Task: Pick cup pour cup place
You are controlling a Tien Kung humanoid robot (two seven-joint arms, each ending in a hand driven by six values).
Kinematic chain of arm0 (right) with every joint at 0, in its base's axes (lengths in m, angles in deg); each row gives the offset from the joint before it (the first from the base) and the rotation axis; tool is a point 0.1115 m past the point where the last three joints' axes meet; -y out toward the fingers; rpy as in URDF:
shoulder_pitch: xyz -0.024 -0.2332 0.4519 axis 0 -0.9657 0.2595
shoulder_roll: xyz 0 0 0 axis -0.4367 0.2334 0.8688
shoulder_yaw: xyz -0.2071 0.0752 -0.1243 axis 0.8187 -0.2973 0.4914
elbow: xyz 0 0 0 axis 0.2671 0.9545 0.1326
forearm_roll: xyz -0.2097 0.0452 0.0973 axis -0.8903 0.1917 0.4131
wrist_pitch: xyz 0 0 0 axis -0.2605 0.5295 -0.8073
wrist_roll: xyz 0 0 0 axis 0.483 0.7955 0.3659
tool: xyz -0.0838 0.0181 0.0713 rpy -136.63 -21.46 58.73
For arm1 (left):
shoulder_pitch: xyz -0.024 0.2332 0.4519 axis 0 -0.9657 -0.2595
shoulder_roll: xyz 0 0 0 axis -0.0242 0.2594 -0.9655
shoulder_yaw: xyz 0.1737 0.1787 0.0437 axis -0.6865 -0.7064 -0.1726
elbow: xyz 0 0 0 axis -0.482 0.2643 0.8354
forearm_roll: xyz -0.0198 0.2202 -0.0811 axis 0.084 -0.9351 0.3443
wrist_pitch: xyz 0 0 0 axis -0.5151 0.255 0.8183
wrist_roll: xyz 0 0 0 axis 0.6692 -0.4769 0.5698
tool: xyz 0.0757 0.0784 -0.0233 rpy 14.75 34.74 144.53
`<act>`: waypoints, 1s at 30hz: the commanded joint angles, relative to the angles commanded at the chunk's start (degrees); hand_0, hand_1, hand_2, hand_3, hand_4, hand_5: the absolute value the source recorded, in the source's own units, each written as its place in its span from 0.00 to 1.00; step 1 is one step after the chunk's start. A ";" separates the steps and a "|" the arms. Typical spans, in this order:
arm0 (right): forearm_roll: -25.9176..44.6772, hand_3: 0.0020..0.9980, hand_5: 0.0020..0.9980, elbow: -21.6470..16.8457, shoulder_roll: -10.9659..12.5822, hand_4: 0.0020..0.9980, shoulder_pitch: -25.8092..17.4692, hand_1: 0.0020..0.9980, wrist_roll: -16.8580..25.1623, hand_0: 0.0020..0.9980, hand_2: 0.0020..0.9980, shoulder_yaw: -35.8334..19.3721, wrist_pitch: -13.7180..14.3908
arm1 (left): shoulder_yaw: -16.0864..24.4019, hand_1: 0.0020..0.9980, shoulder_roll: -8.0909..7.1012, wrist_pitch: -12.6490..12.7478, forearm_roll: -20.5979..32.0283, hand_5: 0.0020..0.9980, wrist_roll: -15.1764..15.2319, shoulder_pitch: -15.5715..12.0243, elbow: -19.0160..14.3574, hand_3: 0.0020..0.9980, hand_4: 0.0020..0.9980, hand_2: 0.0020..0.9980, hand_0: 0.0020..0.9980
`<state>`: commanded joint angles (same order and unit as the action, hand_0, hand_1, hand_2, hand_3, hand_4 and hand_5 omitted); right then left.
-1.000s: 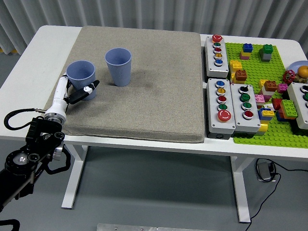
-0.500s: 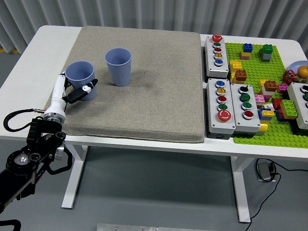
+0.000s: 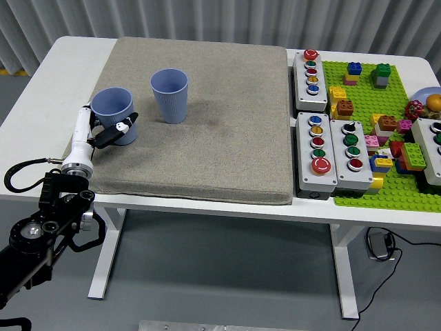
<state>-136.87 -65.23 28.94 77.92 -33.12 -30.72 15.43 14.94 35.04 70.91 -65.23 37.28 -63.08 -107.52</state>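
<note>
Two cups [image 3: 112,115] [image 3: 169,95] stand side by side on the mat [image 3: 207,138], button boxes [image 3: 316,141] to its right.

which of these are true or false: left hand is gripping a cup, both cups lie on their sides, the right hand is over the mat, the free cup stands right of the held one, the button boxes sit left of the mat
1. The left hand grips a blue cup. True.
2. Both cups lie on their sides. False: the held cup and the free cup are upright, mouths up.
3. The right hand is over the mat. False: no right hand is in view.
4. The free cup stands right of the held one. True.
5. The button boxes sit left of the mat. False: they sit right of it, beside the green baseplate.
</note>
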 joint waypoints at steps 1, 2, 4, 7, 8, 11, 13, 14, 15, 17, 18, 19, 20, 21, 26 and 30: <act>0.00 0.54 0.28 0.01 0.01 0.00 -0.05 0.55 0.02 0.67 0.49 -0.04 -0.03 | 0.63 0.53 -0.28 0.35 -1.39 0.23 -0.44 -0.30 -1.10 0.55 0.82 0.58 0.54; 0.00 0.54 0.28 0.02 0.02 0.00 -0.07 0.55 0.03 0.67 0.49 -0.07 -0.04 | 0.91 0.53 -0.40 0.50 -2.25 0.23 -0.65 -0.43 -1.68 0.55 0.82 0.58 0.54; -0.05 0.54 0.28 0.02 0.04 0.00 -0.12 0.55 0.03 0.67 0.49 -0.16 -0.07 | 1.39 0.53 -1.02 0.55 -4.13 0.24 -1.37 -0.53 -3.19 0.54 0.84 0.58 0.53; -0.07 0.54 0.28 0.05 0.19 0.00 -0.07 0.55 0.12 0.67 0.49 -0.27 -0.11 | 1.35 0.53 -2.98 -0.03 -7.68 0.24 -3.52 0.32 -5.88 0.54 0.84 0.58 0.53; -0.04 0.54 0.28 0.06 0.22 0.00 -0.05 0.55 0.15 0.67 0.49 -0.27 -0.11 | 1.18 0.53 -3.57 -0.22 -8.92 0.24 -4.15 0.65 -6.52 0.54 0.84 0.58 0.53; 0.37 0.54 0.28 0.07 0.39 0.00 -0.03 0.55 0.28 0.67 0.49 -0.10 -0.02 | 0.24 0.53 -5.34 -1.17 -11.53 0.25 -5.97 2.44 -6.98 0.54 0.83 0.57 0.53; 0.67 0.54 0.28 0.06 0.49 0.00 -0.02 0.55 0.38 0.67 0.49 0.07 0.11 | -0.64 0.53 -6.27 -1.69 -11.79 0.25 -6.77 3.84 -6.17 0.54 0.83 0.57 0.53; 0.85 0.54 0.28 0.05 0.54 0.00 -0.01 0.55 0.44 0.67 0.49 0.20 0.18 | -1.23 0.53 -6.76 -1.91 -11.59 0.25 -7.02 4.67 -5.51 0.54 0.83 0.57 0.53; 1.01 0.54 0.28 0.04 0.60 0.00 -0.01 0.55 0.48 0.67 0.49 0.31 0.24 | -1.91 0.53 -7.23 -2.07 -11.39 0.25 -7.27 5.44 -4.85 0.54 0.83 0.57 0.53; 1.18 0.54 0.28 0.03 0.67 0.00 -0.06 0.55 0.53 0.67 0.49 0.45 0.34 | -3.07 0.52 -7.99 -2.51 -11.49 0.23 -7.79 6.57 -3.88 0.54 0.82 0.57 0.52; 1.25 0.54 0.28 0.02 0.71 0.00 -0.09 0.55 0.55 0.67 0.49 0.52 0.40 | -3.82 0.52 -8.39 -2.79 -11.67 0.23 -8.10 7.22 -3.40 0.54 0.82 0.57 0.52; 1.28 0.54 0.28 0.02 0.73 0.00 -0.12 0.55 0.56 0.67 0.49 0.56 0.42 | -4.18 0.52 -8.61 -2.93 -11.87 0.23 -8.28 7.56 -3.19 0.54 0.82 0.57 0.52; 1.33 0.54 0.28 0.01 0.76 0.00 -0.17 0.55 0.58 0.67 0.49 0.60 0.46 | -4.84 0.52 -8.99 -3.19 -12.40 0.23 -8.66 8.18 -2.89 0.54 0.82 0.57 0.52; 1.39 0.54 0.28 0.04 0.81 0.00 -0.26 0.55 0.64 0.67 0.49 0.68 0.48 | -5.55 0.52 -9.36 -3.41 -12.98 0.23 -9.03 8.89 -2.67 0.54 0.82 0.57 0.52; 1.48 0.54 0.27 0.06 0.86 0.00 -0.49 0.55 0.67 0.67 0.49 0.79 0.54 | -8.41 0.52 -10.11 -3.59 -14.11 0.21 -9.72 11.64 -1.59 0.54 0.81 0.56 0.52; 1.32 0.54 0.27 0.04 0.93 0.00 -0.40 0.55 0.59 0.67 0.49 0.77 0.56 | -10.63 0.52 -10.82 -4.13 -16.10 0.20 -10.67 14.13 -0.90 0.54 0.80 0.56 0.52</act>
<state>-135.54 -65.19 29.87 77.52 -32.53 -29.95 15.99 4.31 24.22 66.78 -81.33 26.61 -48.95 -108.42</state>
